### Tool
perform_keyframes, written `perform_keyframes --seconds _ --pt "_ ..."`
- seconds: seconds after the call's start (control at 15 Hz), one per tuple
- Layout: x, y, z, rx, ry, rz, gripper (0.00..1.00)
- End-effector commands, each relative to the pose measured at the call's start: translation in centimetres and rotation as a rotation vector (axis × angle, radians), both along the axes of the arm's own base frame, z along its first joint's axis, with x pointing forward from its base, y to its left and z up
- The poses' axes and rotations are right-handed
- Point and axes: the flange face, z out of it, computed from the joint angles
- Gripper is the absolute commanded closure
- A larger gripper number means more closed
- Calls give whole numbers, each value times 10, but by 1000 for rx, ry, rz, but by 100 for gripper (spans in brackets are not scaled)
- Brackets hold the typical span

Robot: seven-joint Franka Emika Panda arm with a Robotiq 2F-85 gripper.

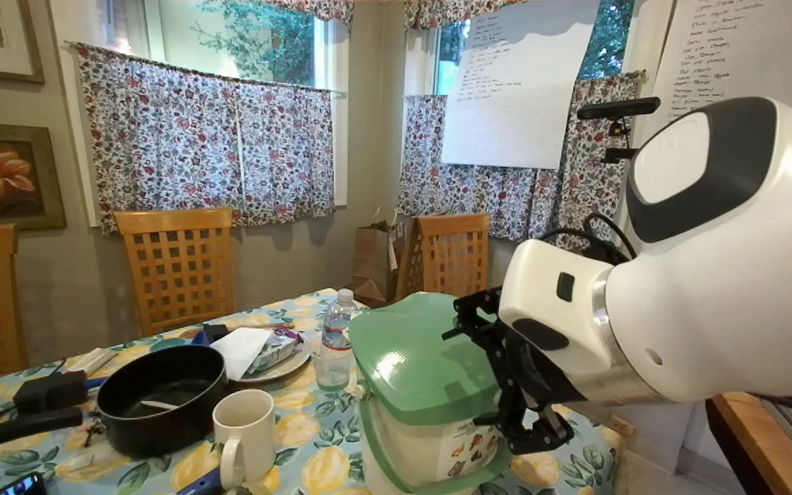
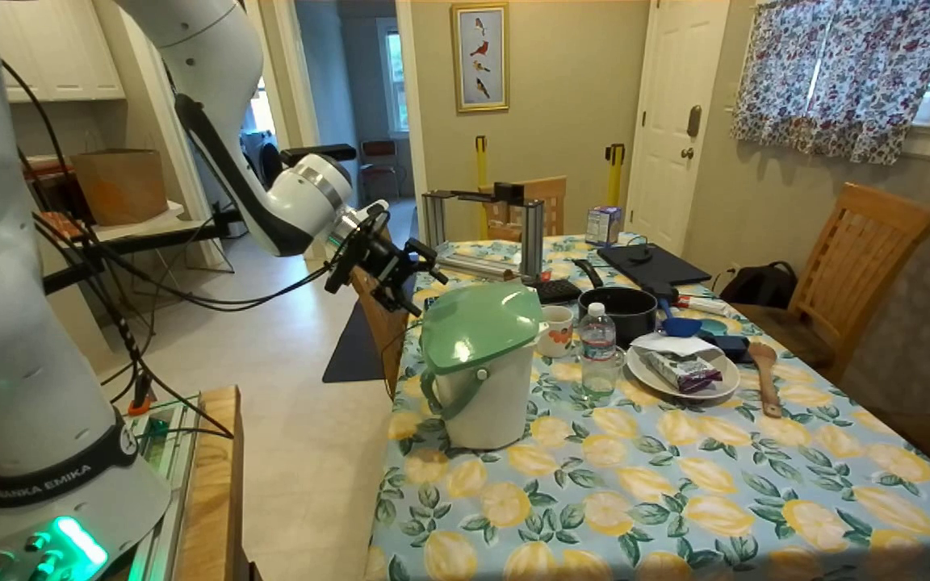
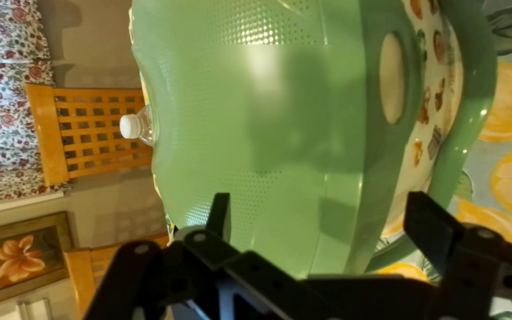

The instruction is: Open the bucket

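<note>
I've got the bucket (image 2: 488,410) upright on the worktop (image 2: 578,496), nr the edge on the arm's (image 2: 219,73) side. Its body is cream-white plastic, tapering toward the base; the green lid (image 1: 430,354) is down on top, w/ rounded corners, glossy & dotted where it catches the light. In the wrist view the lid's front lip carries a cream oval (image 3: 392,79), & below it there's a label (image 3: 437,95) w/ food pics; the green handle (image 3: 471,111) hangs round the front. My end effector (image 3: 320,213) is by that front edge, black fingers (image 3: 218,215) spread wide apart, one over the lid's top, the other out in front of the lip; can't tell if either touches. Re room: in an exterior view a broad run of lemon-print cloth (image 2: 756,500) fills the foreground, & on the arm's side it's a short way to the edge, then a drop to floor (image 2: 303,420). Tighter behind: clear bottle (image 2: 598,351) w/ white cap nr the lid's back edge, white mug (image 2: 558,331) w/ reddish print nearby, then round black pan (image 2: 626,316), plus a pale plate (image 2: 644,377) w/ shiny packet (image 2: 683,371) & white paper (image 2: 679,345). Flat wooden spatula (image 2: 765,379) lies beside the plate.
</note>
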Motion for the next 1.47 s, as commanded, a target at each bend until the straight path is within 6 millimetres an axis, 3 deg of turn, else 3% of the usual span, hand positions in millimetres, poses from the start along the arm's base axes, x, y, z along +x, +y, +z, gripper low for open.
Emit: perform_keyframes --seconds 0.0,1.13,1.4 --pt "4 7 -14 -35 -20 10 0" --pt "10 12 -39 -148 -99 12 0" --pt "13 12 -36 -158 -123 3 0"
